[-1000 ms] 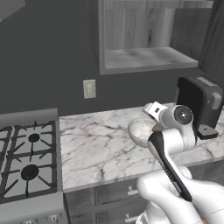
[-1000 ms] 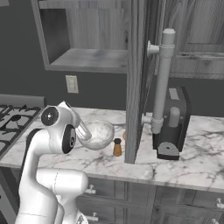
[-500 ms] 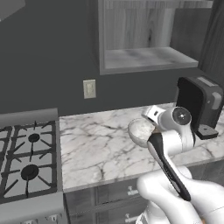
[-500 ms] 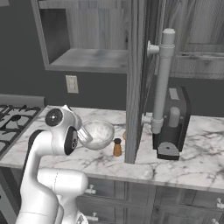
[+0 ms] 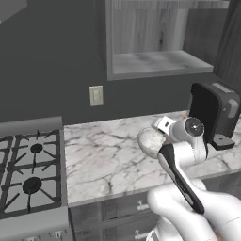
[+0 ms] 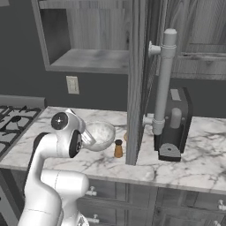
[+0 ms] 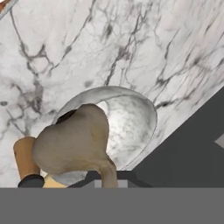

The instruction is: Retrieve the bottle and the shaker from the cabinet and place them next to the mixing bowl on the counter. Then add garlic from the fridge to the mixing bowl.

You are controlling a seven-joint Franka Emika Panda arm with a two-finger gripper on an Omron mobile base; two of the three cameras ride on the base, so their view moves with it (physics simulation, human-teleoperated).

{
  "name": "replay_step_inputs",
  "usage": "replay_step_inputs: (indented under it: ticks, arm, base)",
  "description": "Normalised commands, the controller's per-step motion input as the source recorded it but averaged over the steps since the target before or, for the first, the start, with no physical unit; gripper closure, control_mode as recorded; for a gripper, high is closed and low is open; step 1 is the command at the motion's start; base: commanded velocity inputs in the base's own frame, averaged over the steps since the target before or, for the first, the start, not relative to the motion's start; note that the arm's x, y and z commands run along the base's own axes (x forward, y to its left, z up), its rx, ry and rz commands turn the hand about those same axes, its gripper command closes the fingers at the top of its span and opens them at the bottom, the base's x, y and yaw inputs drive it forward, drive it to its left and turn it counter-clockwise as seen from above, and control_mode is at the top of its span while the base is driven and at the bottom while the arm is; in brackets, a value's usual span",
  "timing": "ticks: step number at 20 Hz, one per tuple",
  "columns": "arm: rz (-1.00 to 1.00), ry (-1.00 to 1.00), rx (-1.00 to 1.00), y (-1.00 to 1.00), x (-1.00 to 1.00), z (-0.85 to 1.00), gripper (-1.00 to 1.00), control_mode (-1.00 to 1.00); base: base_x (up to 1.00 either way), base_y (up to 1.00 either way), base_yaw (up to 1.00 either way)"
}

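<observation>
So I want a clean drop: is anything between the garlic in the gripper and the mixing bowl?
Nothing visible is in the way. In the hand view the garlic, held in the shut gripper, hangs over the open mouth of the mixing bowl. The shaker stands beside the bowl, outside its rim.

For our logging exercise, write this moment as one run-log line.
stage: garlic delivery | end effector: shut on garlic | garlic: over mixing bowl | shaker: beside mixing bowl on counter
</observation>
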Motion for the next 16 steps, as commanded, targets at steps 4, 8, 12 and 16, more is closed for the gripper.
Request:
replay_step_inputs:
  ticks: [4,8,12,16]
  arm:
    - [0.03,-0.06,0.0,0.0,0.25,-0.26,1.0,-1.0]
    - [0.02,-0.04,0.0,0.0,0.22,-0.25,1.0,-1.0]
    - [0.02,0.0,-0.02,0.0,0.1,-0.39,1.0,-1.0]
    - [0.01,0.0,-0.04,0.0,0.18,-0.4,1.0,-1.0]
  base:
    - [0.0,0.0,0.0]
    - [0.0,0.0,0.0]
    - [0.0,0.0,0.0]
    - [0.0,0.0,0.0]
